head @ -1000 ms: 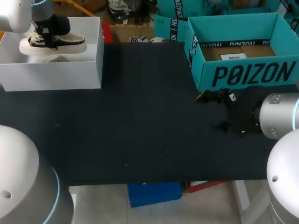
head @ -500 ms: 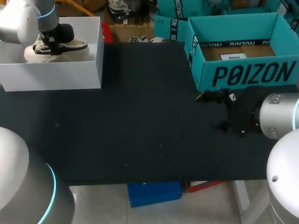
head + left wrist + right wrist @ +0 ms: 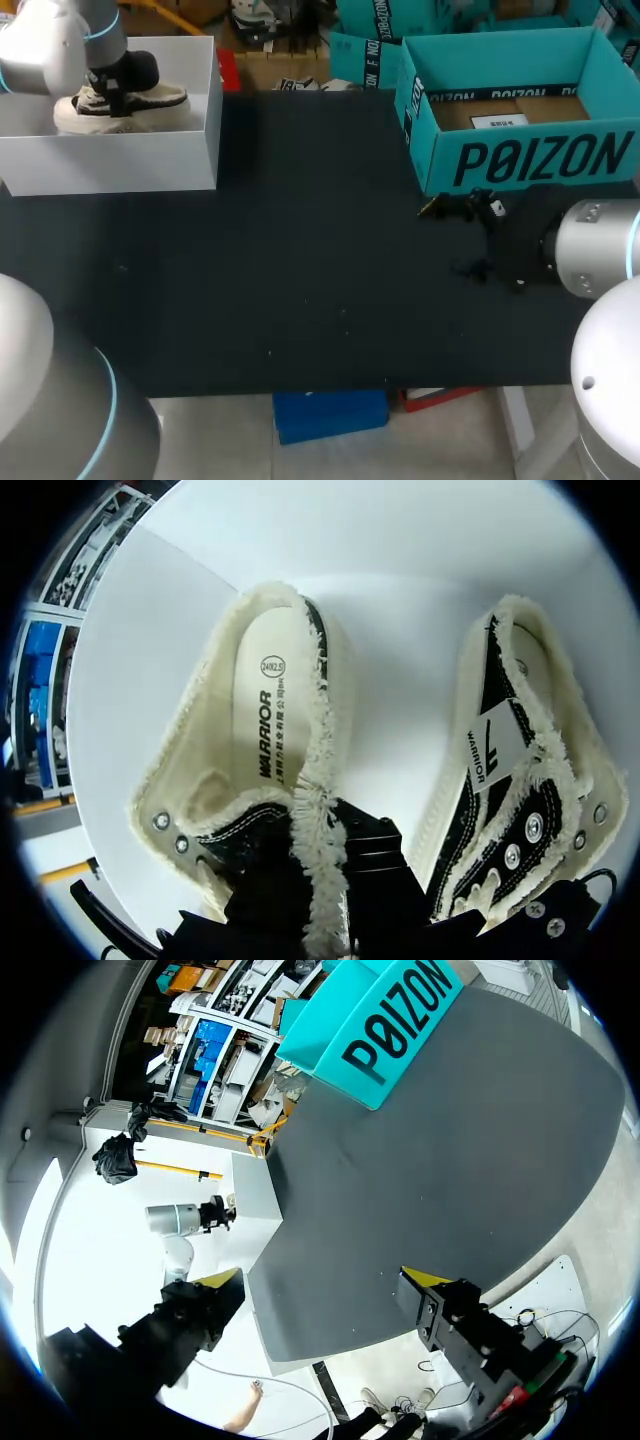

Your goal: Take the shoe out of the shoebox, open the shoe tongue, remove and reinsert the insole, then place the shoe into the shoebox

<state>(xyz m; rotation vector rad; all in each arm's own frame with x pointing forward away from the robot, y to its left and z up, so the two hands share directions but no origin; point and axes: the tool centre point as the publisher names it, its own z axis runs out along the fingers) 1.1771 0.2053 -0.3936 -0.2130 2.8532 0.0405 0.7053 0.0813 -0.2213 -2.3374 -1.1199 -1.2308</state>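
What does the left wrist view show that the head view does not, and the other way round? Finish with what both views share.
Only the left wrist view shows a second shoe lying beside the gripped shoe. It also shows the gripped shoe's printed insole and the left gripper clamped across its frayed collar.
Only the head view shows the black table, the teal box and the right gripper, which is open in front of that box.
Both views show the gripped shoe inside the white box, with the left gripper on it.
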